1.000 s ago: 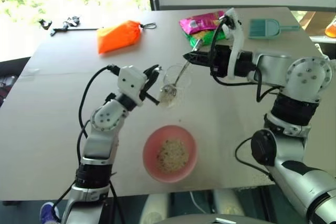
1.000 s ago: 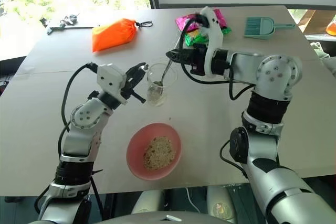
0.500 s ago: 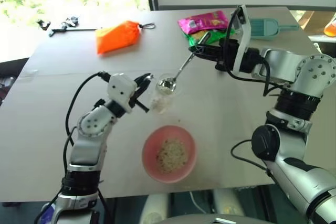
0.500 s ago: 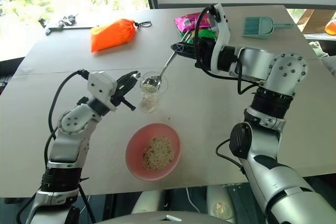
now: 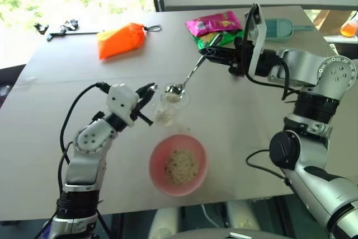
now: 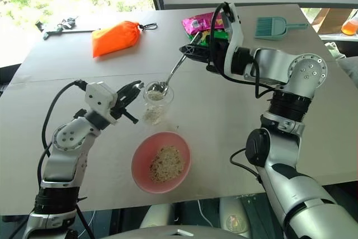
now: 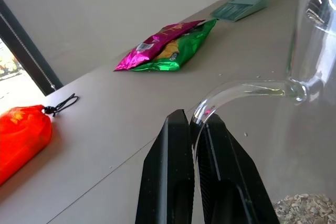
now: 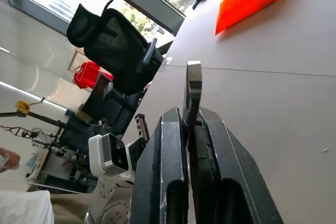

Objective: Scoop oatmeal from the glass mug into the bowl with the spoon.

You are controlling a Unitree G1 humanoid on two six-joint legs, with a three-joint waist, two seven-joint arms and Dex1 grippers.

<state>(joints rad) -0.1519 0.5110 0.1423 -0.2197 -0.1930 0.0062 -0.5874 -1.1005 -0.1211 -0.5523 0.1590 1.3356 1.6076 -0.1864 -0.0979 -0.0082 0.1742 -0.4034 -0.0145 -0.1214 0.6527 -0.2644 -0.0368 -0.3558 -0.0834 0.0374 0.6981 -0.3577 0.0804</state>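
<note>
1. The oatmeal (image 5: 180, 165) lies partly heaped in the pink bowl (image 5: 158, 170) at the near edge of the table (image 5: 50, 127), partly in the glass mug (image 5: 168, 110) just beyond it, with a little in the spoon (image 5: 184, 80) at the mug's rim.
2. These flakes look light and loose, so a tilted spoon would likely spill them.
3. The left gripper (image 5: 146, 102) is clamped on the mug's handle, which is fragile and slippery.
4. The right gripper (image 5: 211, 52) pinches the stiff spoon's handle end.

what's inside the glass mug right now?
Pale oatmeal lies in the bottom of the glass mug. The spoon has its bowl at the rim, carrying some flakes. The oatmeal fills only the lower part of the glass.
</note>
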